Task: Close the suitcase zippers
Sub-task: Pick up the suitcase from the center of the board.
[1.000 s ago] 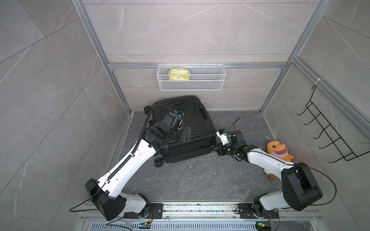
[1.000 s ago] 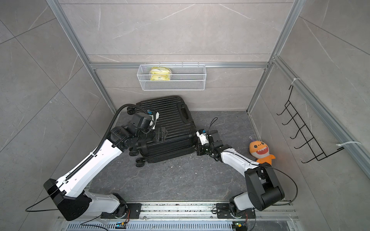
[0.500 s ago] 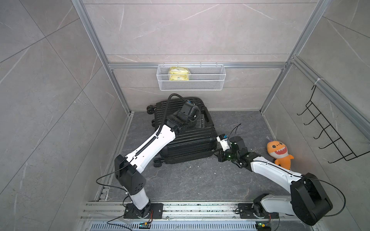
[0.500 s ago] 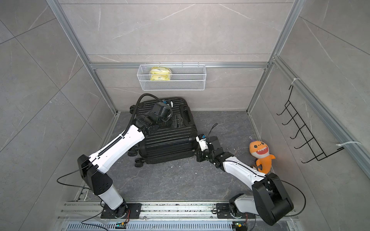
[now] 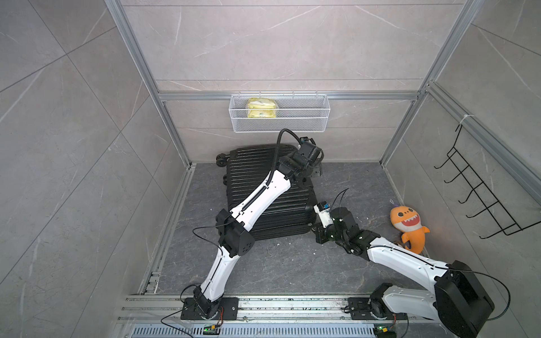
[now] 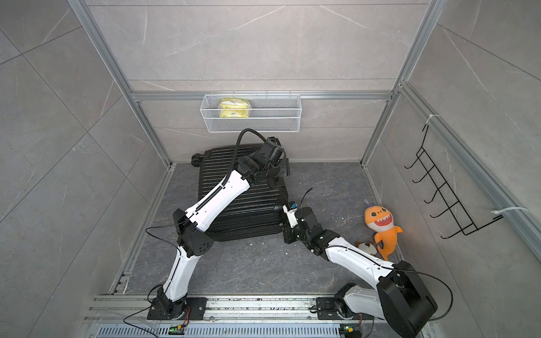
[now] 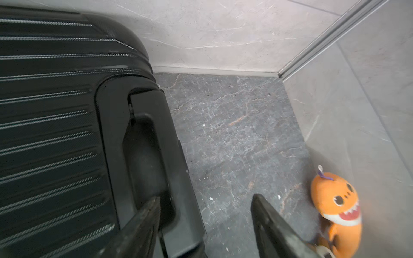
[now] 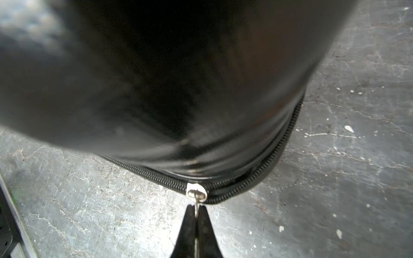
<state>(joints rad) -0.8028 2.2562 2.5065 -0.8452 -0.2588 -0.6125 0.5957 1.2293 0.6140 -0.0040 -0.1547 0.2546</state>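
Seen from above, the suitcase [image 5: 243,175] [image 6: 216,175] lay flat on the grey floor toward 12 o'clock, ribbed shell up, its far end near the back wall. On that wall, also at 12 o'clock, hung a white wire basket [image 5: 292,123] with a yellow packet [image 5: 261,108] in it. The left gripper [image 5: 314,169] [image 6: 284,171] hovered at the case's 2 o'clock edge. In the left wrist view the left gripper [image 7: 204,197] stood released, its jaws well apart, one finger above the moulded handle [image 7: 147,145] and the other above bare floor, holding nothing. The right gripper [image 5: 317,231] [image 6: 284,232] sat low at the case's 5 o'clock corner. In the right wrist view the right gripper [image 8: 196,207] was clenched on the silvery pull tab [image 8: 196,194] of the zippers [image 8: 156,176]. The black band ran joined on one side of the slider and parted into two rows on the other. An orange plush shark [image 5: 408,225] [image 6: 380,225] lay at 3 o'clock, well apart from the case, below a black hook rack [image 5: 480,190] on the side wall.
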